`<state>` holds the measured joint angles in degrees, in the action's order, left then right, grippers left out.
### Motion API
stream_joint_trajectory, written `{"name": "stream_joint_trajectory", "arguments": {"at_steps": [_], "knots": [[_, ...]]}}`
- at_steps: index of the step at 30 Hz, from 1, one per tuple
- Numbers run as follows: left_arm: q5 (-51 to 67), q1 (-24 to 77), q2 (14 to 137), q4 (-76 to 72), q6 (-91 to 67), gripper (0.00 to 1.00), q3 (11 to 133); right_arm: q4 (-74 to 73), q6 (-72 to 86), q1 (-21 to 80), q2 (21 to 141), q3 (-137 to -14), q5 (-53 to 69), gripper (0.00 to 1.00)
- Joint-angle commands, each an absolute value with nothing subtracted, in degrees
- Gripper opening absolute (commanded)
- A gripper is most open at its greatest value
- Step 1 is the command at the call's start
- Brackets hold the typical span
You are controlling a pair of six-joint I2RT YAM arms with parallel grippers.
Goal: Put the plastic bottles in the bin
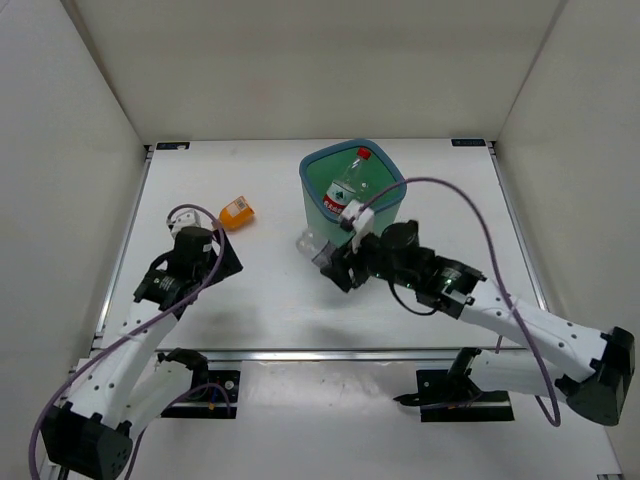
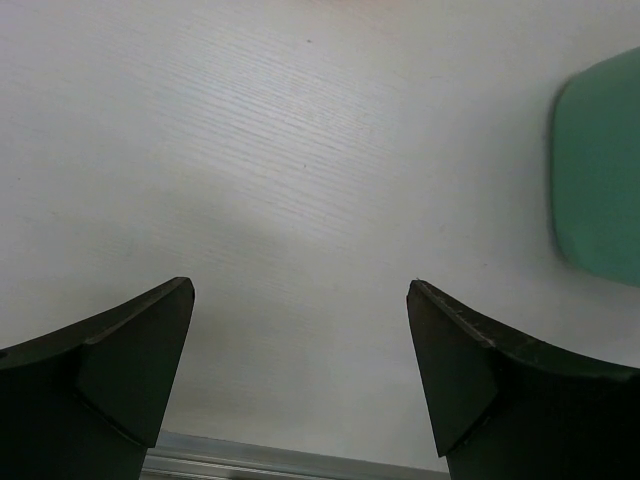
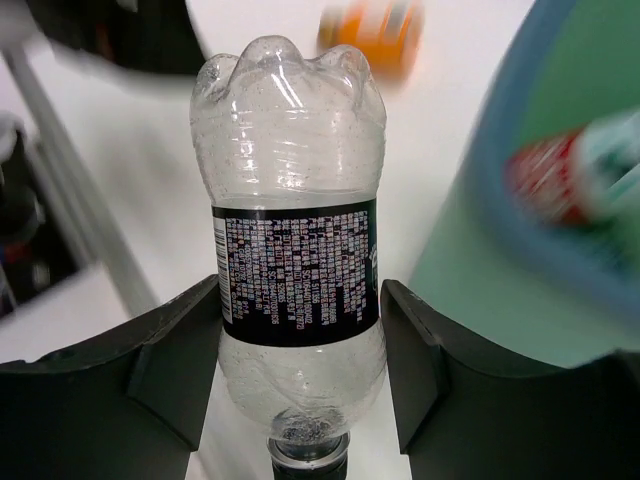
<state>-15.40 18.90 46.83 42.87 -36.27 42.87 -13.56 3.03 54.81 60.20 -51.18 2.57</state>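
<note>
- The robot's right hand (image 3: 300,310) is closed around a clear plastic bottle with a black label and black cap (image 3: 290,150). One finger presses each side of the label, and the cap points back toward the wrist.
- From above, that bottle is held well above the white counter (image 1: 270,300), just beside the near left corner of the tall teal-green plastic bin with a blue-grey rim (image 1: 318,212). It has left the surface.
- A clear plastic bottle with a red cap and red label (image 1: 348,185) already lies slanted inside the bin.
- A squat orange plastic bottle (image 1: 236,213) waits on the counter, well left of the bin and near the left arm.
- No other bottle can be made out in any view.
- The left hand (image 2: 300,290) hangs with its fingers spread wide and nothing between them, over bare counter, with a side of the bin at the edge of its view.
- The step in hand looks like the pick-up of the black-labelled bottle, with the grip made and the bottle already lifted.
- The next move calls for raising the bottle above the blue-grey rim and carrying it a short way over the opening. The fingers should part only once the whole bottle is inside the walls.
- Smooth, thin plastic may slip or buckle under a hard squeeze, and the bottle's base end could clip the rim on a low lift.
</note>
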Motion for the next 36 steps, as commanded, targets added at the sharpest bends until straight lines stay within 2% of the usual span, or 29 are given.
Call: {"name": "stream_joint_trajectory", "arguments": {"at_steps": [1,6,12,18,20,23,25,30,32,36], "knots": [[-16.52,18.63,50.18,41.49,-35.77,0.98,44.65,-9.85,-1.73,51.16,59.06,-60.36,5.18,0.44],[-14.85,16.53,55.37,38.32,-34.36,0.98,45.00,-3.97,-8.78,42.56,68.55,-72.49,6.77,0.42],[-14.60,13.37,62.31,35.79,-30.33,0.98,50.00,2.54,-4.49,31.58,76.28,-73.04,12.81,0.44],[-12.84,10.81,72.32,31.12,-20.50,0.98,56.77,4.66,-1.66,27.50,77.52,-68.90,16.26,0.63],[-9.24,9.23,76.79,29.27,-18.73,0.98,60.10,4.48,-2.80,28.56,76.99,-68.38,14.69,0.77],[-5.47,7.12,82.50,26.37,-14.52,0.99,64.93,3.87,-3.16,29.09,76.03,-68.20,11.78,0.92],[-0.30,5.81,86.98,27.86,-9.60,0.99,70.01,3.25,-1.33,27.87,75.50,-68.99,12.39,0.97],[14.54,2.12,97.89,33.13,4.89,0.99,81.62,-2.95,-0.26,23.03,71.29,-70.66,16.96,0.98],[16.69,1.40,100.62,33.92,7.45,0.99,83.66,-6.05,2.10,19.53,69.71,-71.63,19.93,0.98],[12.83,2.46,104.93,31.90,10.80,0.98,86.39,-7.38,5.18,12.42,63.56,-69.18,25.57,0.99]]}}
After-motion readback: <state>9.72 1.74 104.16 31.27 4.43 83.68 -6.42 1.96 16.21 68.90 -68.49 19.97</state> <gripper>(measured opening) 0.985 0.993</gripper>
